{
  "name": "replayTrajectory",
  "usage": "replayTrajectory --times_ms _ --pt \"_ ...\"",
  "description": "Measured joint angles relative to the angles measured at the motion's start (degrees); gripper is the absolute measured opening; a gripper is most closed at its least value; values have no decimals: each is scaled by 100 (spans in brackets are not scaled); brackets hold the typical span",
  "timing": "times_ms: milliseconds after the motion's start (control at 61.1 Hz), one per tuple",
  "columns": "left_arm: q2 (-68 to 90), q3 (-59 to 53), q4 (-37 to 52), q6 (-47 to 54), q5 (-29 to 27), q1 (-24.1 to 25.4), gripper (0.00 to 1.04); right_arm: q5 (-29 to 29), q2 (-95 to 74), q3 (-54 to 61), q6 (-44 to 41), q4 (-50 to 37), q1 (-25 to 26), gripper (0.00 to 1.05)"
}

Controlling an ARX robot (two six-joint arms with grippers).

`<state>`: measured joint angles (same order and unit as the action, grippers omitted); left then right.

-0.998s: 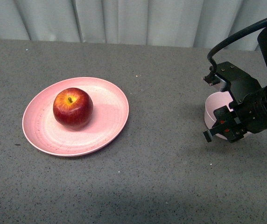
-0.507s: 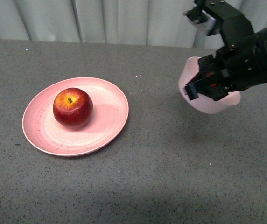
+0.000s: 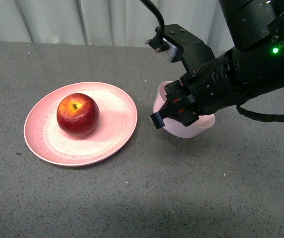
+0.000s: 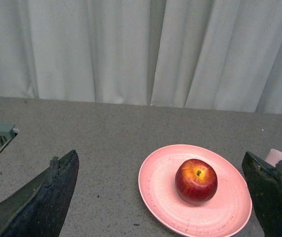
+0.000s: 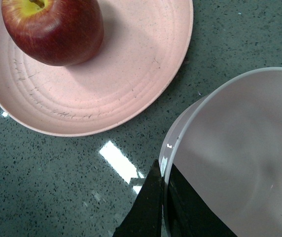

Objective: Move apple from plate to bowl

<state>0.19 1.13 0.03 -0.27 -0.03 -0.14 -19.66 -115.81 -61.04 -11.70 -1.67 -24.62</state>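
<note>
The apple (image 3: 77, 114) sits on the plate (image 3: 112, 144), a little toward 10 o'clock from the plate's middle, with its stem up. Nothing touches it. It is not in the bowl yet, so the main job is not done.

The right claw (image 3: 171, 113) is clamped on the bowl (image 3: 190, 131). The right wrist view shows how. One dark finger (image 5: 140, 217) is outside the thin rim and the other is inside, so the rim is pinched between them. The bowl is at 3 o'clock from the plate, just beside its edge but not touching it. It seems to tip a bit away from the plate. The pictures do not show whether its bottom rests on the table (image 3: 132, 198) or hangs just above it.

The bowl is likely so close to the plate so that the apple has only a short trip.

The left claw (image 4: 159, 157) has its fingers spread wide and holds nothing. It is well apart from the apple and faces it. Since the right claw is busy, the left one is probably meant to grab the apple, and a wide gap suits a round fruit.

The bowl is only pinched at one edge. It should probably sit flat before the apple goes in, or it could tip over.
</note>
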Motion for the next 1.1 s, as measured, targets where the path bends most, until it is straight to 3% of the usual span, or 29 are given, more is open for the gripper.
replayTrajectory --times_ms 327,671,900,998,1096 --pt "0 0 0 2 0 0 98 66 -584 -546 63 79 -140 1" --pt "0 0 0 0 0 0 98 177 -337 -83 365 -678 -66 58" --pt "0 0 0 0 0 0 98 1029 734 1088 667 -2188 249 95" --pt "0 0 0 0 0 0 98 1648 1314 1799 695 -2944 439 94" --pt "0 0 0 0 0 0 98 2787 2059 2806 544 -3877 732 95"
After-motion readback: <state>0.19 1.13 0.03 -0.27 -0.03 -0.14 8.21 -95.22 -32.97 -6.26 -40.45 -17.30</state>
